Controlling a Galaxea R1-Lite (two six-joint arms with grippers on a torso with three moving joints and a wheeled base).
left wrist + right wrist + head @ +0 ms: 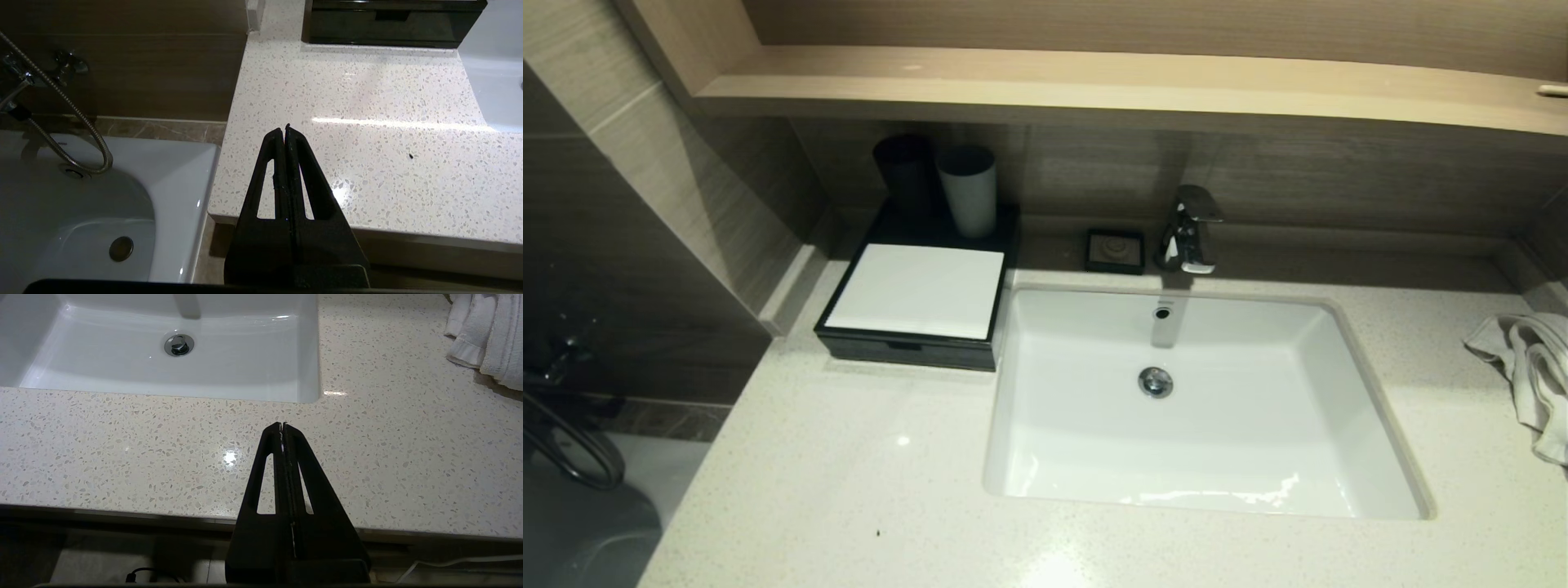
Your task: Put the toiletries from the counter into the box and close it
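A pale speckled stone counter [833, 474] runs under a light wooden shelf [1094, 77] in a bathroom with grey-brown wall panels. Set into the counter is a white rectangular sink [1094, 465], which serves as the landmark here. A chrome tap [1191, 229] stands behind the sink, and a small black square dish [1115, 250] sits just beside the tap, toward the box. The box [915, 298], low and black with a white top panel, stands touching the sink's left rim; its front drawer is pushed in. Two cups [968, 189], one dark and one pale, stand at the back of the box. A white towel [1531, 367] lies crumpled well to the right of the sink. No sachets show anywhere on the counter.

Left of the counter, past its end, lies a white bathtub [102, 196] with a metal shower hose [77, 118].

The left gripper [284, 128] hangs over the counter's front edge, left of the sink, fingers pressed together and holding nothing. The right gripper [282, 425] hangs over the front edge before the sink's right corner, likewise closed and empty.
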